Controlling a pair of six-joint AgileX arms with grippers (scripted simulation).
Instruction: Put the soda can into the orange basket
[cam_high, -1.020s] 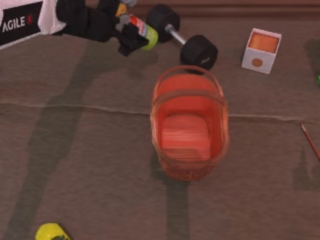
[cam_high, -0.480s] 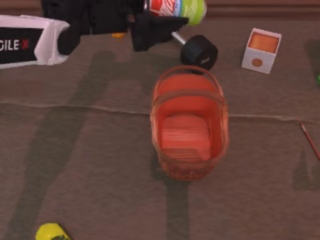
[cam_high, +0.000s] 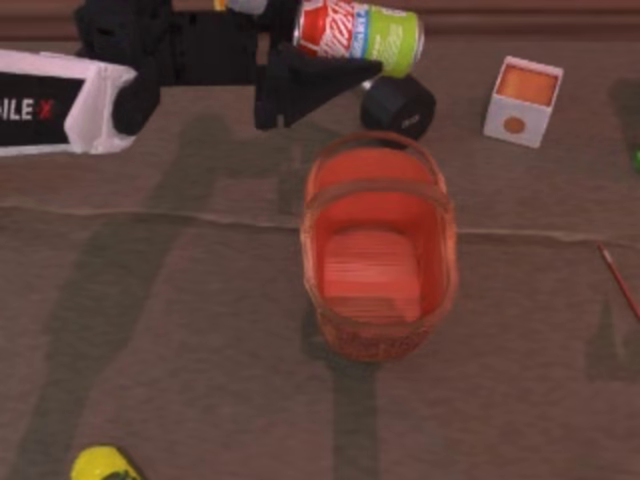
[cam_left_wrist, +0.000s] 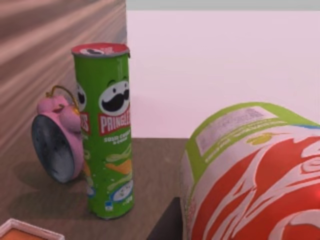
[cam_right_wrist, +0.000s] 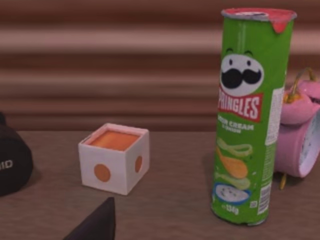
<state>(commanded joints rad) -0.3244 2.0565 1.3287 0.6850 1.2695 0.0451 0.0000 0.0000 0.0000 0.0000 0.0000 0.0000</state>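
The soda can (cam_high: 360, 35), red with white lettering and a lime-green end, lies sideways in the air at the far edge of the table. My left gripper (cam_high: 345, 50) is shut on it, with one dark finger (cam_high: 310, 85) showing below it. In the left wrist view the can (cam_left_wrist: 260, 180) fills the near corner beside that finger (cam_left_wrist: 167, 225). The orange basket (cam_high: 335, 295) stands upright in the middle of the table, nearer than the can and slightly right of it, its handle arching across. My right gripper (cam_right_wrist: 160, 235) is out of the top view; one fingertip (cam_right_wrist: 102, 222) shows, nothing held.
A black dumbbell (cam_high: 398, 105) lies just behind the basket, partly under the can. A white cube box with an orange top (cam_high: 523, 100) sits at the far right. A green Pringles tube (cam_right_wrist: 250, 115) and a pink alarm clock (cam_left_wrist: 55, 145) stand beyond. A yellow object (cam_high: 100, 465) lies front left.
My left gripper has lifted the soda can off the table by the dumbbell and carried it up and to the right; the can now looks larger. The basket has not moved.
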